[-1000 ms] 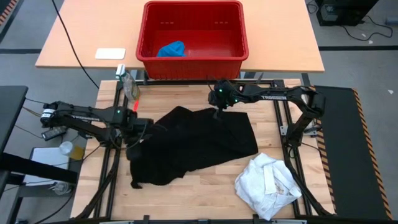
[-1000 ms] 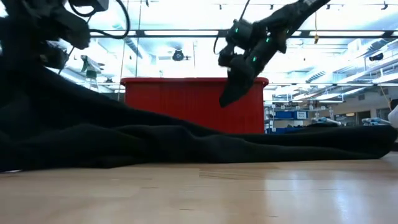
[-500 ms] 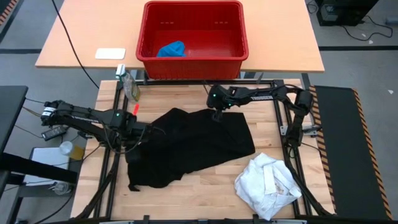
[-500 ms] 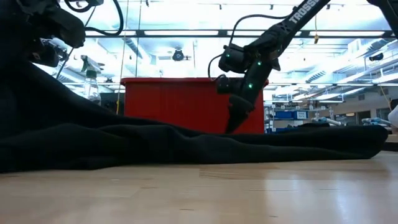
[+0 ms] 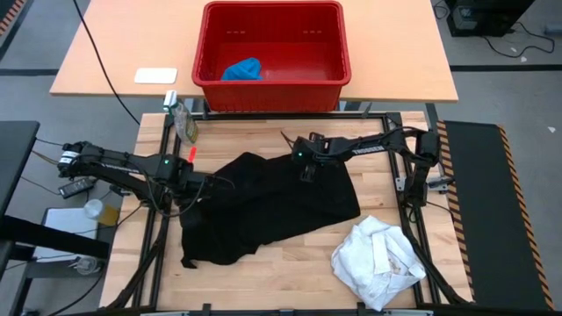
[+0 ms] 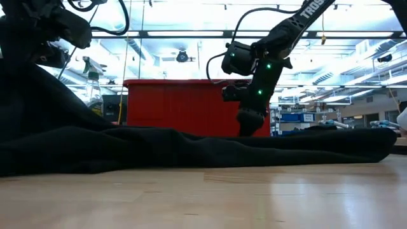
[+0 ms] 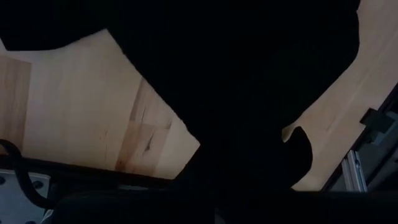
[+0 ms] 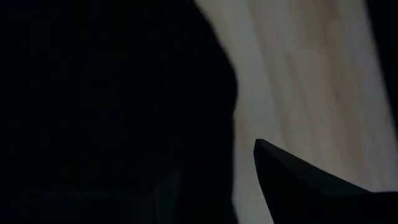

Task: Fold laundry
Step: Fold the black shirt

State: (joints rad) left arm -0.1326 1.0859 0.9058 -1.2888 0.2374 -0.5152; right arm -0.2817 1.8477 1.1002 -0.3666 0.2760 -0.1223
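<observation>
- High view, stock of the job: nothing is folded yet, by my judgement.
- Black garment point(image 5: 268, 206): spread loose and rumpled across the middle of the table point(image 5: 263, 281), with creases and a ragged outline. It is the piece in hand, at the stage of being taken by two edges.
- Left gripper point(image 5: 195, 186): at the garment's left edge, clenched, with black cloth bunched at it. The low view shows cloth drawn up toward it, so I judge it grasps the garment.
- Right gripper point(image 5: 305, 172): down on the garment's far edge, near the table's far side. Its jaws are hard to make out against the dark cloth, but they are half open, not yet gripping; I cannot tell whether they are closing.
- White garment point(image 5: 379, 262): crumpled heap near the table's front right corner, just beside the black one, untouched.
- Blue garment point(image 5: 242, 69): lying bunched in the red basket point(image 5: 338, 53) on the second table beyond, not yet brought out.
- Left to do: flatten and fold the black piece, then the white, then the blue.
</observation>
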